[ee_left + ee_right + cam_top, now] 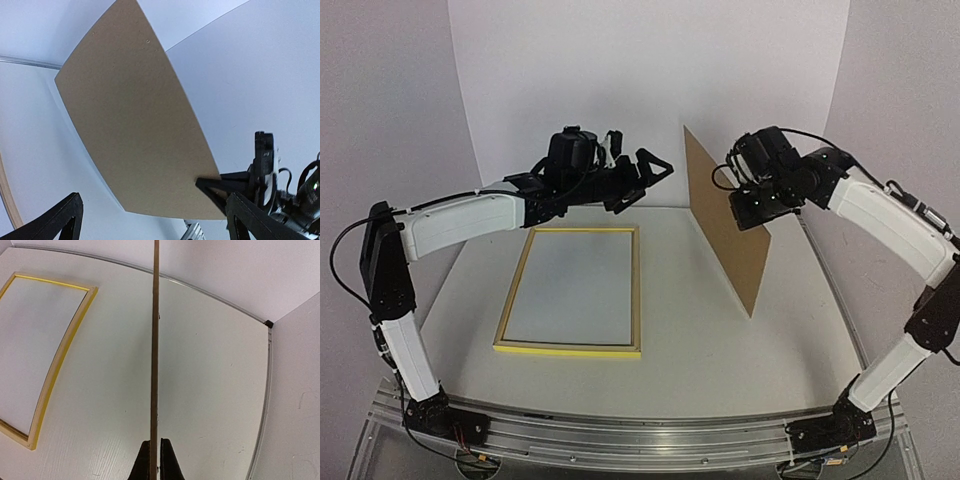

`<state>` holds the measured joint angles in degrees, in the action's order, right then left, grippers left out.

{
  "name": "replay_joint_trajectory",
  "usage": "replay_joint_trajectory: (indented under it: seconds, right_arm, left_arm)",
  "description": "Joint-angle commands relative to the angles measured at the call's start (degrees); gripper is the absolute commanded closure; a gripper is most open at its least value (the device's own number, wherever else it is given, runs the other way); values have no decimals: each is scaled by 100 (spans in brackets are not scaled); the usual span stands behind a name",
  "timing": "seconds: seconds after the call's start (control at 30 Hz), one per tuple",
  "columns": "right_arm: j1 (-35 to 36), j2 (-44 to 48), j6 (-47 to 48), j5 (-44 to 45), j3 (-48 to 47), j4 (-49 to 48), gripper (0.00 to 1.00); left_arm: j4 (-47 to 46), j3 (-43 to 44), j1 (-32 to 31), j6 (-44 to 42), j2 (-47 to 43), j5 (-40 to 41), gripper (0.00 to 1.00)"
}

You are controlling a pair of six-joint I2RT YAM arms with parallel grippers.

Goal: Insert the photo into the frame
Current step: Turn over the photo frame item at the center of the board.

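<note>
The yellow-edged frame (636,290) lies flat on the white table, left of centre; it also shows in the right wrist view (65,350). My right gripper (748,205) is shut on the edge of the brown-backed photo and holds it upright on edge, to the right of the frame. In the right wrist view my right gripper (154,456) pinches the photo (155,340), seen edge-on. My left gripper (645,185) is open and empty, in the air above the frame's far edge, facing the photo's (135,115) brown side. The photo's front is not in view.
White walls close the table at the back and on both sides. A metal rail (640,440) runs along the near edge between the arm bases. The table's far right corner (268,323) lies beyond the photo.
</note>
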<state>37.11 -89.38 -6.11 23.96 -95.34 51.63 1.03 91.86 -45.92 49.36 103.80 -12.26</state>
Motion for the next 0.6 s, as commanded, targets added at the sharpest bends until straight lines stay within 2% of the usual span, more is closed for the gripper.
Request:
replay_joint_trajectory:
  seconds: [0.0,0.13,0.37,0.57]
  right_arm:
    - [859,-446,168,2122,-448,-443,100]
    - [1404,-712,155,2318,-497,-489,100]
    - [1911,-1117,94,2422,-545,-646,100]
    - [2185,-1346,77,2668,-529,-715,100]
  left_arm:
    - [-569,-45,65,655,52,-5,0]
    - [-521,128,65,849,176,333,0]
    - [-492,-94,66,1224,313,843,1]
    - [-33,-33,65,1427,537,1129,10]
